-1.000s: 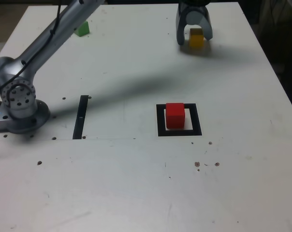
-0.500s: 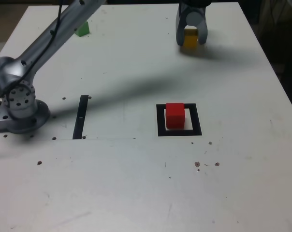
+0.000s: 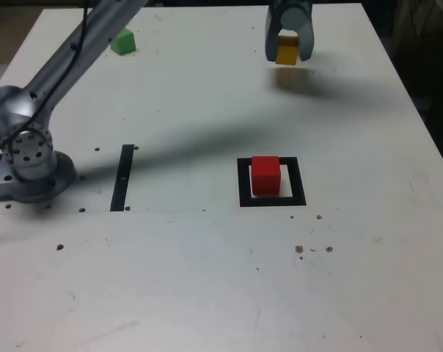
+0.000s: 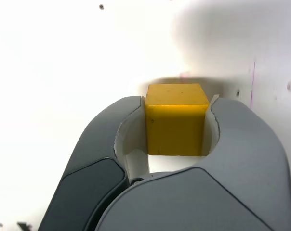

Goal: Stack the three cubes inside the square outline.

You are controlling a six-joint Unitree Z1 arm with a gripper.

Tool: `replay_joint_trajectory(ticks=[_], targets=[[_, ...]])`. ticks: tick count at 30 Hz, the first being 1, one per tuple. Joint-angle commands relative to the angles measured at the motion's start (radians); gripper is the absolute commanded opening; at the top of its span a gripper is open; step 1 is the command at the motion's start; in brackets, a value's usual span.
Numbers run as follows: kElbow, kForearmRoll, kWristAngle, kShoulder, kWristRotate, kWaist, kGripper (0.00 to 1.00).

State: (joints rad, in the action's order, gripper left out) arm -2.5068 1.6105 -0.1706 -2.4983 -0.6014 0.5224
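White worktop [image 3: 207,279], matte, flecked with small dark specks toward the near edge. Grey arm [image 3: 67,66] rises from its round base [image 3: 32,165] at the exterior view's left and reaches diagonally across to the far side; its long shadow falls across the middle of the worktop.

Square outline [image 3: 273,198], thick black frame with pale centre, sits right of centre in the exterior view. Thin black strip [image 3: 123,176] lies well apart to its left, close to the base.

Claw [image 3: 288,53] at the far edge, right of centre in the exterior view, pointing down. Jaws closed in against the yellow cube [image 3: 287,51]; wrist view shows both pale inner pads pressed on opposite faces of that cube [image 4: 176,119], with its top face clear of them. A soft shadow lies on the worktop just below the cube in the exterior view, cube looks lifted clear of the surface.

Red cube [image 3: 265,176] rests inside the outline, toward its left and near side. Green cube [image 3: 123,42] sits alone at the far left of the exterior view, well apart from the others.
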Motion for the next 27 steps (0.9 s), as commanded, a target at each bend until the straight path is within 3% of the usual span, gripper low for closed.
replay_joint_trajectory(ticks=[1, 27], targets=[[0.028, 0.014, 0.007, 0.035, 0.014, -0.018, 0.33], [0.457, -0.017, 0.064, 0.39, 0.333, -0.286, 0.33]])
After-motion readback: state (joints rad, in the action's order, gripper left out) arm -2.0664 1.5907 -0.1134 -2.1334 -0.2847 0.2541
